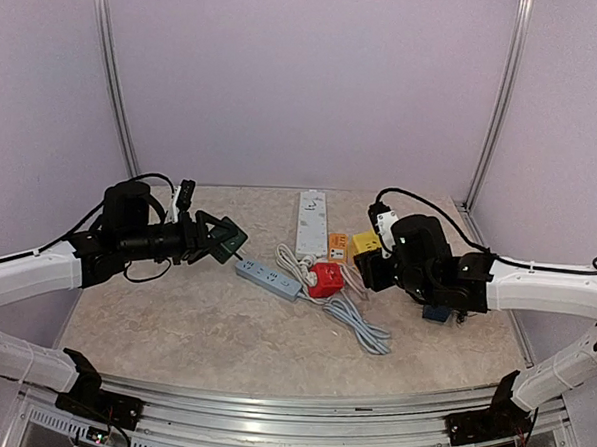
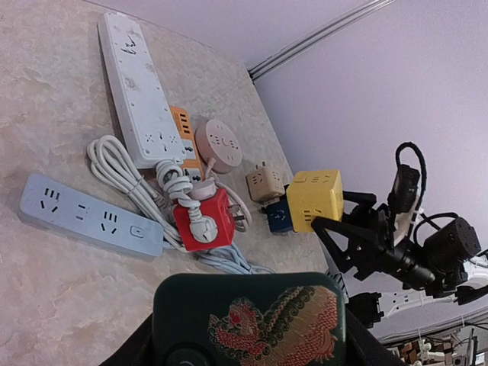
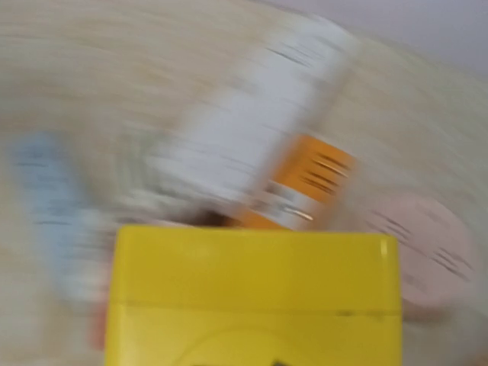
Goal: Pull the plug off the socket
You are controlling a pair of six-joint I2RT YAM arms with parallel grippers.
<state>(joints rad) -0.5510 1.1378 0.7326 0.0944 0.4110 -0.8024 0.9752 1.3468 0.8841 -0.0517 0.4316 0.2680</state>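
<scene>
Left gripper [image 1: 218, 237]: it hangs over the left part of the table [image 1: 173, 327], and a dark green block [image 2: 248, 313] with a red-and-gold bird pattern sits between its fingers. We read it as clamped on that block, though the fingers are mostly hidden.
Blue-grey strip [image 1: 269, 278]: lies flat just right of that gripper, long axis running left-to-right with a slight slant, nothing plugged in.
White strip [image 1: 313, 222]: lies farther back, long axis pointing away from the arms.
Red cube socket [image 2: 221, 210]: sits on the table between the two strips' near ends and the right arm.
White plug [image 2: 200, 227]: seated in the red cube socket, on the face turned up and toward the left arm. We judge the pull must go out along that face's normal, up and leftward.
White cable [image 1: 358, 322]: trails from the plug toward the back left and loops beside the red cube.
Yellow cube [image 2: 314, 200]: held off the table, just right of the red cube.
Right gripper [image 1: 370, 259]: closed on the yellow cube. Its own view is blurred, with only yellow filling the bottom.
Key relation: the plug lies right of the left gripper and left of the right one. The right is nearer, but the plug faces the left.
Our judgement: both pincers are occupied, so one must let go first.
</scene>
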